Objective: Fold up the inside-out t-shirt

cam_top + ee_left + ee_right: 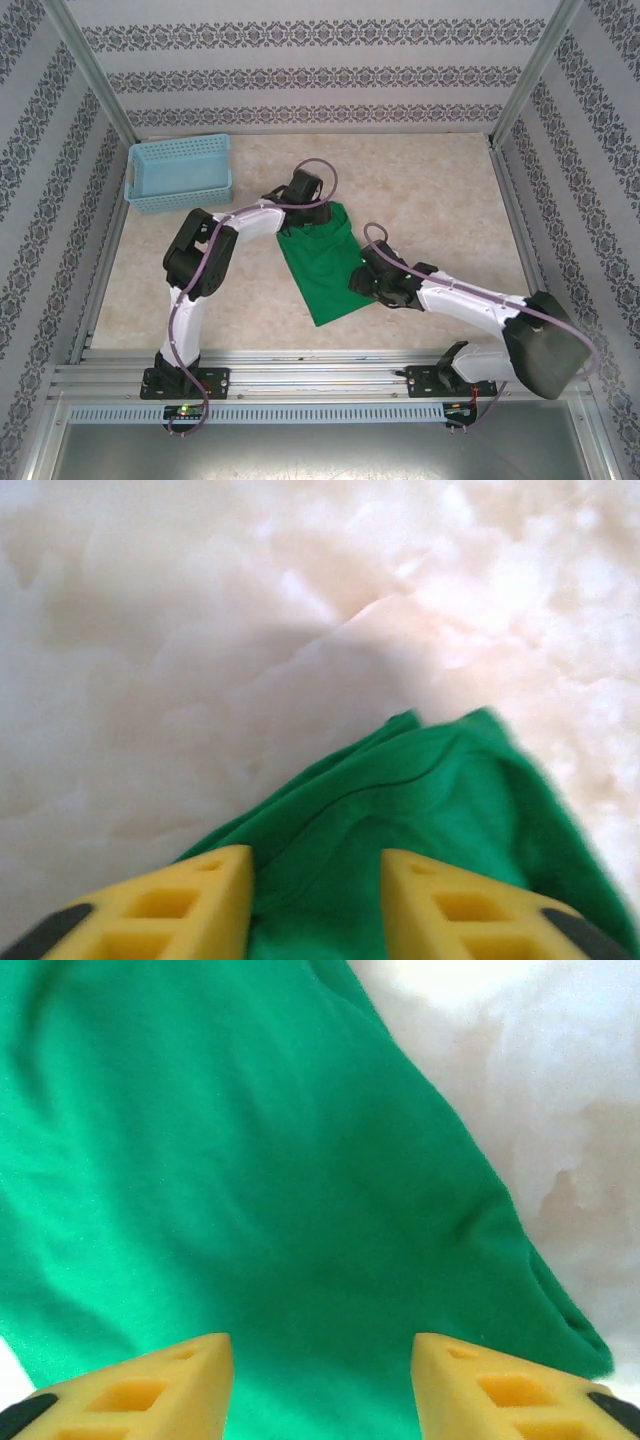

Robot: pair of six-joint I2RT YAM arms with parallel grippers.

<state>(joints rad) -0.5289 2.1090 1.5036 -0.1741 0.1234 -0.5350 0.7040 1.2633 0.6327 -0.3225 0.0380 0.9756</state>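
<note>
The green t-shirt (pixel 322 265), narrowed to a slanted panel, lies right of the light blue basket (pixel 180 172), nearer the arms. The left gripper (pixel 315 865) is over the shirt end closest to the basket and the right gripper (pixel 322 1345) over the farthest end. Both are open, pinching nothing. A cross fold seems due, so each must first close on an edge.

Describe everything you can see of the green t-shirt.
The t-shirt is plain bright green soft cloth, no print. It lies on the pale table, folded into a narrow slanted shape, with light wrinkles. The left gripper sits at its far end, the right gripper over its near right side, jaws apart.
</note>
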